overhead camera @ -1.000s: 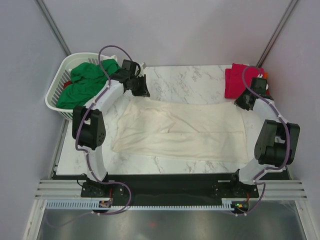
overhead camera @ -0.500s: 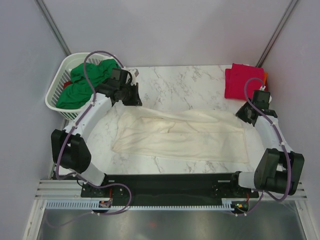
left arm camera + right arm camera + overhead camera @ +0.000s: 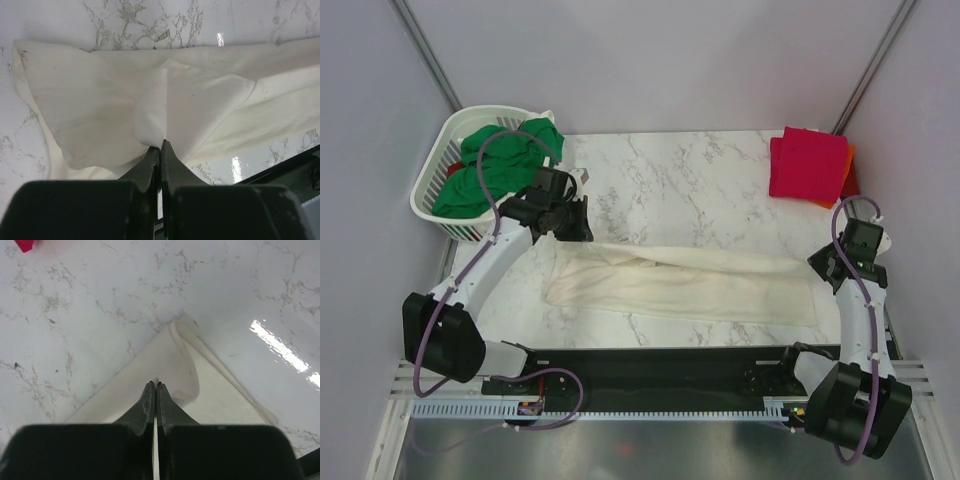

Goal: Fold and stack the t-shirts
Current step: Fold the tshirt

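The large cream-white t-shirt (image 3: 690,285) lies across the marble table, its far edge doubled toward the front. My left gripper (image 3: 572,228) is shut on a pinch of that shirt's left far edge (image 3: 152,107). My right gripper (image 3: 825,262) is shut on the shirt's right far corner (image 3: 175,365). A crimson-pink t-shirt (image 3: 806,163) lies folded at the far right on an orange one (image 3: 849,168). A bright green t-shirt (image 3: 490,168) fills the basket.
The white slotted laundry basket (image 3: 432,186) stands off the table's far left corner. Grey walls close in on both sides. The black base rail (image 3: 660,375) runs along the near edge.
Both grippers have pulled toward the near edge, dragging the cream shirt's far edge over itself, so the shirt now shows as a narrower band.
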Motion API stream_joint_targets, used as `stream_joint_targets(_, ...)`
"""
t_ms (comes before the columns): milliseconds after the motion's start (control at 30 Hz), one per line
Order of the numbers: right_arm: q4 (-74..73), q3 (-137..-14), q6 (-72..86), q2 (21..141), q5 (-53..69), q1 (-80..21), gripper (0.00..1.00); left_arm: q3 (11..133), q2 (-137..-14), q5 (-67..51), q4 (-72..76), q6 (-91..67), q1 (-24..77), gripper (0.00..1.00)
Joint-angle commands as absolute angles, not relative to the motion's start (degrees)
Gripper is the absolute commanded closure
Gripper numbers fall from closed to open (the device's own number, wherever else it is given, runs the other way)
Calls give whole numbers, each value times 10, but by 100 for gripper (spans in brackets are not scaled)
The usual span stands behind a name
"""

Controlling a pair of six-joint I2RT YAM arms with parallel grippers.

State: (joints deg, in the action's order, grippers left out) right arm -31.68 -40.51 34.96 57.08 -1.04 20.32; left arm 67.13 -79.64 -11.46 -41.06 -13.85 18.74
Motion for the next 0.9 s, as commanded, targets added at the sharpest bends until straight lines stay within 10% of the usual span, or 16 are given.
stream_joint_targets(0, -344, -383, 376, 551, -2, 224, 100, 654, -757, -101, -411, -145, 190, 98)
stream_joint_targets(733, -361, -330, 376, 562, 26, 292, 100, 559, -743, -63, -507, -207, 218, 90)
stream_joint_targets(867, -359, -337, 375, 573, 22, 301, 90, 569, -746, -61, -562, -226, 221, 72)
